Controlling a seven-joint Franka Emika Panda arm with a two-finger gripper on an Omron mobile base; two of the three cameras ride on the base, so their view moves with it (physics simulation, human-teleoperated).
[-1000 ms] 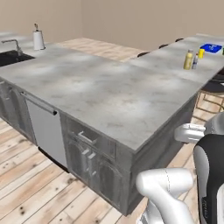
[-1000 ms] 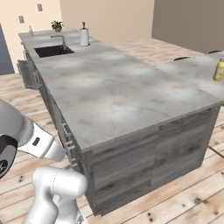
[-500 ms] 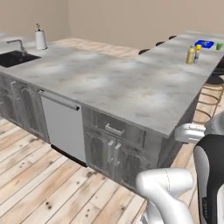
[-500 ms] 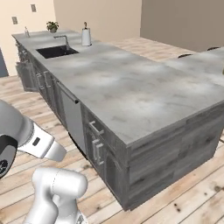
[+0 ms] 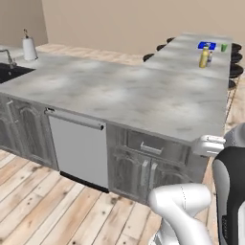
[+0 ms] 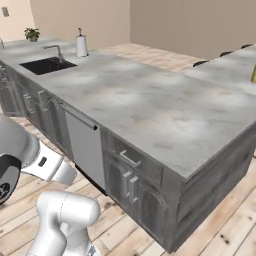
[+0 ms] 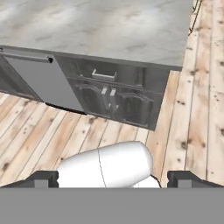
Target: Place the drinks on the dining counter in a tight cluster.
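- The gripper (image 7: 112, 179) rides low in the hand view, its two dark fingertips (image 7: 41, 178) spread wide at the bottom corners, with nothing between them; they hang above the plank floor (image 7: 192, 109) in front of the cabinet drawers (image 7: 105, 83).
- In the left base view a yellow bottle (image 5: 204, 57) with a pale cap stands upright on the far stretch of the dining counter (image 5: 191, 48), toward its right-hand edge and well apart from the arm.
- Just beside it, touching or nearly so, a slimmer bottle (image 5: 210, 57) peeps out from behind; its colours are too small to read.
- A blue item (image 5: 206, 45) and a small green one (image 5: 223, 47) sit farther back on the same counter, near its far end.
- Dark stools (image 5: 236, 71) line the counter's right-hand side.
- The grey marbled worktop (image 5: 119, 91) over the cabinets spreads across the foreground, a steel-fronted dishwasher (image 5: 79, 146) set below its near edge.
- At the worktop's far left corner in the right base view lie a dark sink (image 6: 47, 65) with tap (image 6: 56, 50), a paper-towel roll (image 6: 81, 45) standing upright behind it, and a potted plant (image 6: 32, 34) beyond.
- A sliver of yellow at the right edge of that view marks the bottle again, cut off by the frame.
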